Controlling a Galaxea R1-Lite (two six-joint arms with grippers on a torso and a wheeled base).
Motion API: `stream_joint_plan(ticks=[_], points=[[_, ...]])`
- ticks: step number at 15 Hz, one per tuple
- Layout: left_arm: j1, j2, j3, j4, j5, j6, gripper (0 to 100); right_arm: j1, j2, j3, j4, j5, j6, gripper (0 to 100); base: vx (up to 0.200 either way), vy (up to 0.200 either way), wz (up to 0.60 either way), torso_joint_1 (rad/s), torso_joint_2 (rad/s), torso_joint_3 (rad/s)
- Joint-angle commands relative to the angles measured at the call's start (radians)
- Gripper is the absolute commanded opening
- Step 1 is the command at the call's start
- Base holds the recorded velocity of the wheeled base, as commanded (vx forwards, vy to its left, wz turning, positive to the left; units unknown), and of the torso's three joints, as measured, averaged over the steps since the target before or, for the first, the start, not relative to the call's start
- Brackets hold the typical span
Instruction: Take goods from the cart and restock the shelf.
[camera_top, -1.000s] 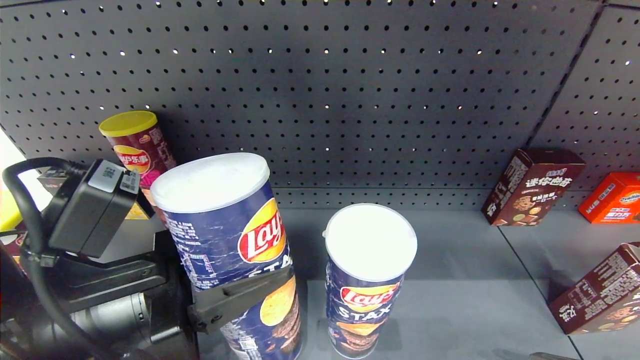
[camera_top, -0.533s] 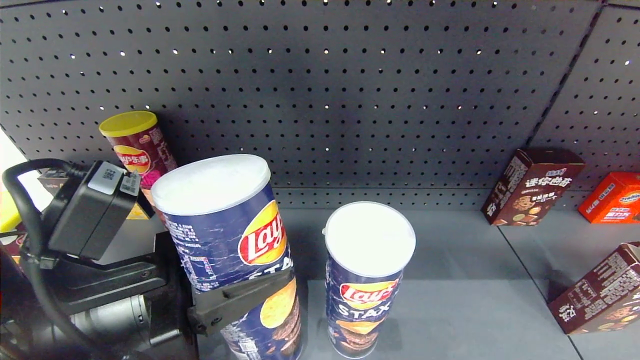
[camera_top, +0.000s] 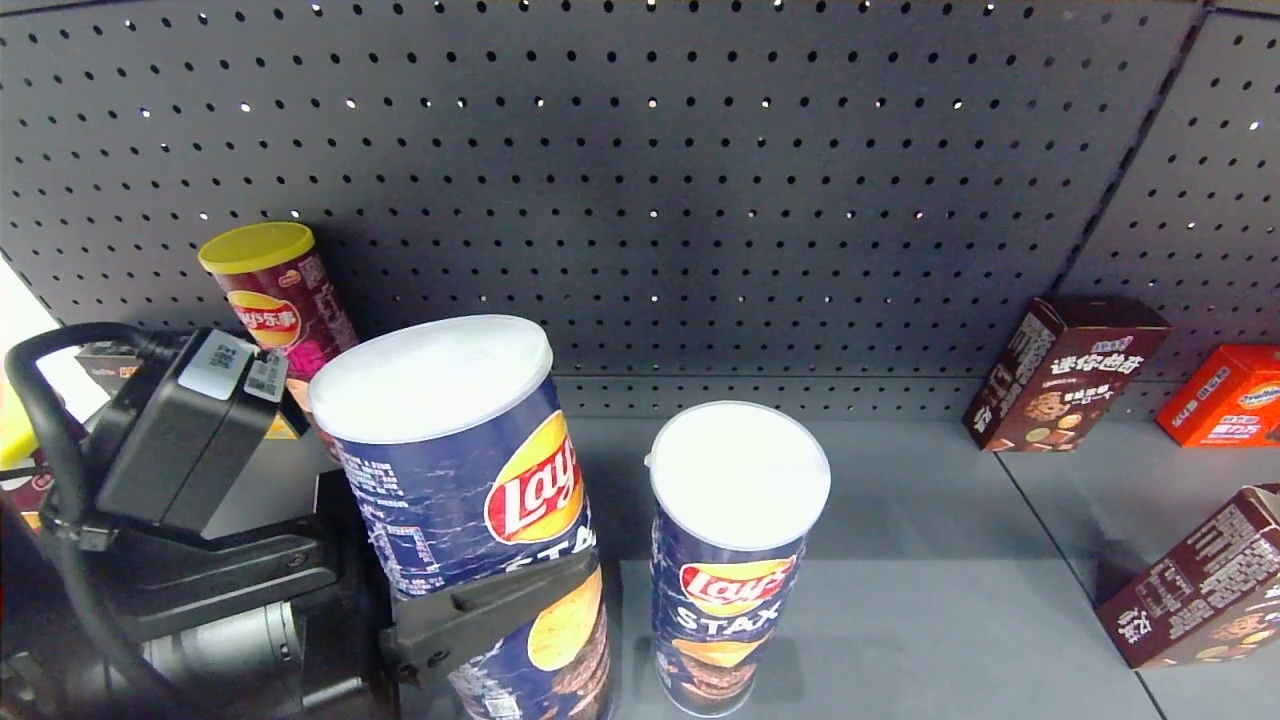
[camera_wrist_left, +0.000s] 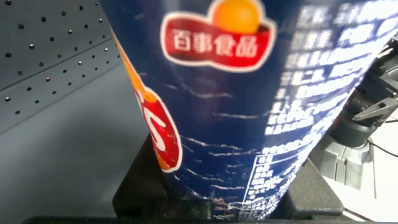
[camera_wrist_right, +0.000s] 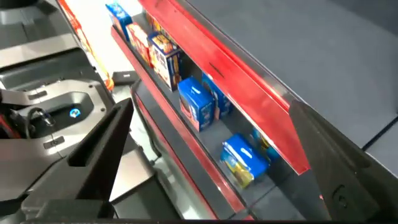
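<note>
The right gripper (camera_wrist_right: 211, 124) hangs low, fingers wide apart and empty. The left gripper (camera_top: 480, 620) is clamped on the blue can (camera_top: 470, 480) at the shelf (camera_top: 900, 620) front, just beside a second can (camera_top: 735, 560). I judge this the placing step: next, set it down and let go.

1. The nearer blue can (camera_top: 470, 490) carried a round red-and-yellow logo with white script, large white capitals beneath it, and small white print on its side.
2. In the left wrist view, a red banner (camera_wrist_left: 217, 40) on that can held white Chinese characters.
3. The standing blue can (camera_top: 728, 600) bore the same logo and capitals.
4. The maroon can (camera_top: 285, 305) showed a smaller logo.
5. The upright brown box (camera_top: 1065, 370) had white Chinese characters.
6. The orange box (camera_top: 1225, 400) bore a small logo and white lettering.
7. The tilted brown box (camera_top: 1200, 590) carried fine white print.
8. The blue packs (camera_wrist_right: 198, 106) seemed printed too, though too small to read.
</note>
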Motion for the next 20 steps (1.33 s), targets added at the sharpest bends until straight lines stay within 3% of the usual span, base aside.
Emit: stream_joint_plan(ticks=[1, 4, 8, 9, 16, 20], points=[[-0.001, 0.001, 0.01, 0.0, 0.0, 0.0, 0, 0.0, 0.033, -0.002, -0.001, 0.0, -0.001, 100, 0.0, 0.0, 0.0, 0.0, 0.0, 0.0], [-0.003, -0.001, 0.033, -0.004, 0.0, 0.0, 0, 0.012, 0.032, 0.0, 0.001, 0.012, -0.001, 100, 0.0, 0.0, 0.0, 0.0, 0.0, 0.0], [-0.003, -0.007, 0.039, -0.005, -0.002, 0.0, 0, 0.143, 0.023, 0.0, 0.015, 0.207, 0.056, 100, 0.0, 0.0, 0.0, 0.0, 0.0, 0.0], [-0.001, -0.009, 0.04, -0.005, -0.002, 0.0, 0, 0.149, 0.009, -0.005, 0.084, 0.228, 0.05, 100, 0.0, 0.0, 0.0, 0.0, 0.0, 0.0], [-0.001, -0.021, 0.051, -0.005, 0.0, 0.0, 0, 0.069, -0.028, -0.002, 0.064, 0.225, 0.047, 100, 0.0, 0.0, 0.0, 0.0, 0.0, 0.0], [-0.001, -0.023, 0.052, -0.004, 0.0, 0.0, 0, -0.086, -0.025, -0.002, 0.062, 0.225, 0.047, 100, 0.0, 0.0, 0.0, 0.0, 0.0, 0.0]])
